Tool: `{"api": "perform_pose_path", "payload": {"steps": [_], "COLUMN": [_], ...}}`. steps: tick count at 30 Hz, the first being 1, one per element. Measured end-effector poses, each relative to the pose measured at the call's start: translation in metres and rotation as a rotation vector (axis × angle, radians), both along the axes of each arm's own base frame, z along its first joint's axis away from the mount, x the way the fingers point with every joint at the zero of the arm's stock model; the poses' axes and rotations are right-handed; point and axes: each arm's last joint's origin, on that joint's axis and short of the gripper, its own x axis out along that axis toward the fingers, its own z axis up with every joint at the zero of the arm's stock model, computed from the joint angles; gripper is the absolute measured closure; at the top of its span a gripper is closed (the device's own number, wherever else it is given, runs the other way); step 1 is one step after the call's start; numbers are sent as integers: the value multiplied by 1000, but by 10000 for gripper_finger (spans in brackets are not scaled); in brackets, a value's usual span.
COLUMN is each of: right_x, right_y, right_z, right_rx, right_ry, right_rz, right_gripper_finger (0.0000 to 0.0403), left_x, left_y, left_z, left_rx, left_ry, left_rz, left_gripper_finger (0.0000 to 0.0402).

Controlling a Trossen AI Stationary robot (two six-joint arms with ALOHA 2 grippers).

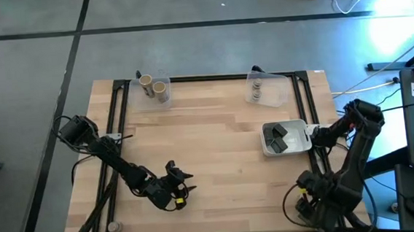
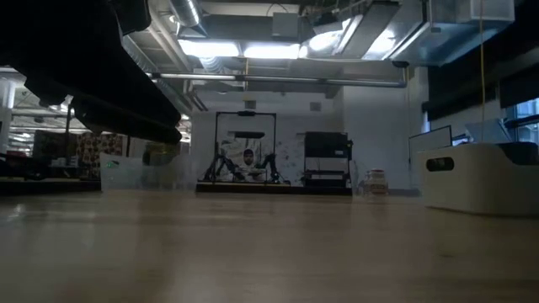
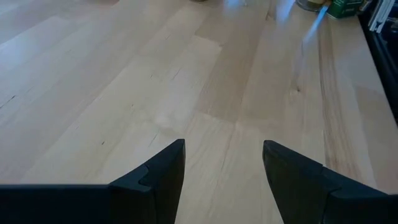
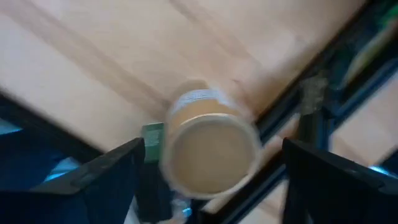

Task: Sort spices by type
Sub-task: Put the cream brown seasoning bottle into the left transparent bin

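Two tan cylinders [image 1: 154, 87] stand in a clear tray at the table's far left. Grey-capped jars [image 1: 256, 89] sit in a clear tray at the far right. Dark boxy packs [image 1: 276, 136] lie in the white dish [image 1: 300, 144]. My right gripper [image 4: 211, 168] is open at the table's right edge, beside the dish. Its fingers stand on either side of another tan cylinder [image 4: 211, 146] with a pale round top, without touching it. My left gripper [image 3: 224, 162] is open over bare wood near the table's near left [image 1: 176, 181].
A black frame rail [image 4: 292, 118] runs just beside the cylinder at the right edge, and black rails [image 1: 119, 111] line the left side too. A small round thing [image 1: 112, 226] sits at the near left corner. Bare wood [image 1: 217, 152] spans the table's middle.
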Motion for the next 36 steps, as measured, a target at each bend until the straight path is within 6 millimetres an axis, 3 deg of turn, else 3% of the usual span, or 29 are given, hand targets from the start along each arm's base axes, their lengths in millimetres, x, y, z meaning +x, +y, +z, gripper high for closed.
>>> {"api": "perform_pose_path", "payload": {"steps": [6,16,26,36], "right_x": [1,4,8,9], "right_y": [7,10,21,20], "right_z": [-12,-15,-33,-33], "right_rx": [-15,-21,-26,-46], "right_ry": [86,40,114,82], "right_rz": [41,41,35,37], "right_gripper_finger": [24,24,25,119], "left_x": [0,0,0,0], "left_y": [0,0,0,0], "left_z": [0,0,0,0], "left_rx": [0,1,-1,-3], "left_ry": [0,0,-2,-4], "left_rz": [0,0,0,0], "left_gripper_finger": [203,203,203,203]}}
